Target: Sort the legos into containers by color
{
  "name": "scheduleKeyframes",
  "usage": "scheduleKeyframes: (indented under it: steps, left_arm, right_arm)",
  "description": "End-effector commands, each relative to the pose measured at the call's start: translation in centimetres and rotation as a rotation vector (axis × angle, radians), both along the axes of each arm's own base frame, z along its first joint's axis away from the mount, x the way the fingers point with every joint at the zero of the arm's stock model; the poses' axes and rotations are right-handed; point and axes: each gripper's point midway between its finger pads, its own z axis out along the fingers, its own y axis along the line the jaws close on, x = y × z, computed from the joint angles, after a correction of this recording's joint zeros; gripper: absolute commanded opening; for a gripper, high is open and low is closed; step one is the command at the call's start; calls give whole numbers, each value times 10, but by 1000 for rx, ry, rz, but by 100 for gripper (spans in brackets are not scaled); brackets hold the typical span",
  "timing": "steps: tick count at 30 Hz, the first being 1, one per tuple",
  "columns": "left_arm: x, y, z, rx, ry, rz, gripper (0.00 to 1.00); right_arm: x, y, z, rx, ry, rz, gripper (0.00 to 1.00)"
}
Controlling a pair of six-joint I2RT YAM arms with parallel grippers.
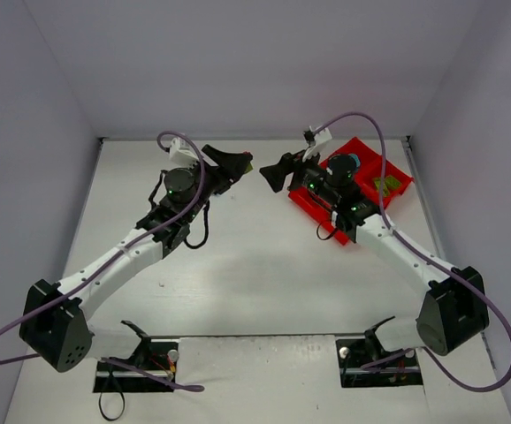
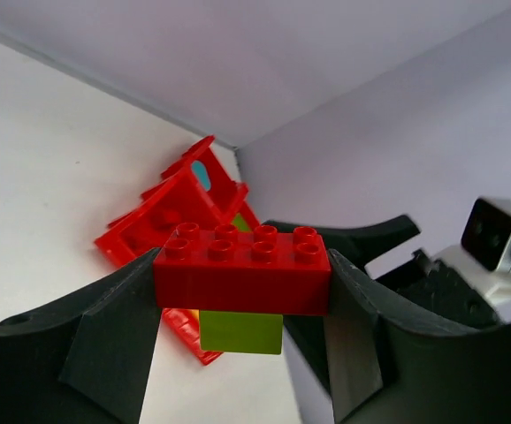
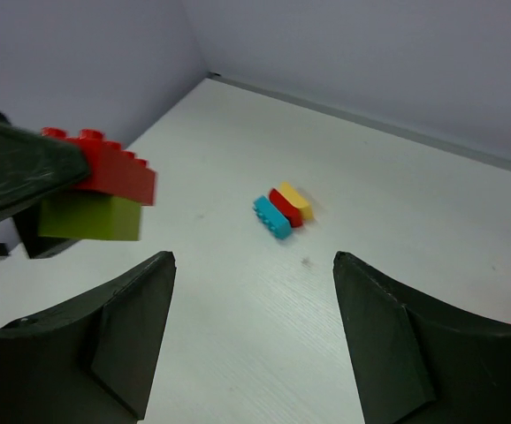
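Observation:
My left gripper (image 1: 240, 162) is shut on a red two-by-four brick (image 2: 242, 269) with a lime green brick (image 2: 240, 331) stuck under it, held above the table. Both also show in the right wrist view, the red brick (image 3: 114, 172) and the green one (image 3: 92, 216). My right gripper (image 1: 279, 173) is open and empty, facing the left gripper a short way apart. The red tray (image 1: 395, 170) lies behind the right wrist, with green pieces in one compartment (image 1: 384, 185). In the left wrist view the tray (image 2: 154, 225) shows a cyan piece (image 2: 201, 174). A joined cyan, red and yellow brick cluster (image 3: 282, 212) lies on the table.
The workspace is walled at the back and both sides. The right arm's cable (image 1: 388, 159) arcs over the tray. The right wrist's camera housing (image 2: 494, 234) sits back behind the right gripper's fingers.

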Motion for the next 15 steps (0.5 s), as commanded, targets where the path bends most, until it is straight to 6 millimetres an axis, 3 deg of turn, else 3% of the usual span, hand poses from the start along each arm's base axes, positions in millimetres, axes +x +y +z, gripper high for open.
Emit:
scheduleKeyframes:
  steps: [1,10,15]
  left_arm:
    - [2,5,80,-238,-133,35,0]
    - [13,6,86,-295,-130,79,0]
    - [16,2,86,-296,-133,75,0]
  right_arm:
    - [-17,19,69,128,-199,74,69]
    - [-37,45,83,163,-259,176,69]
    - [-33,54,86,172,-264,182,69]
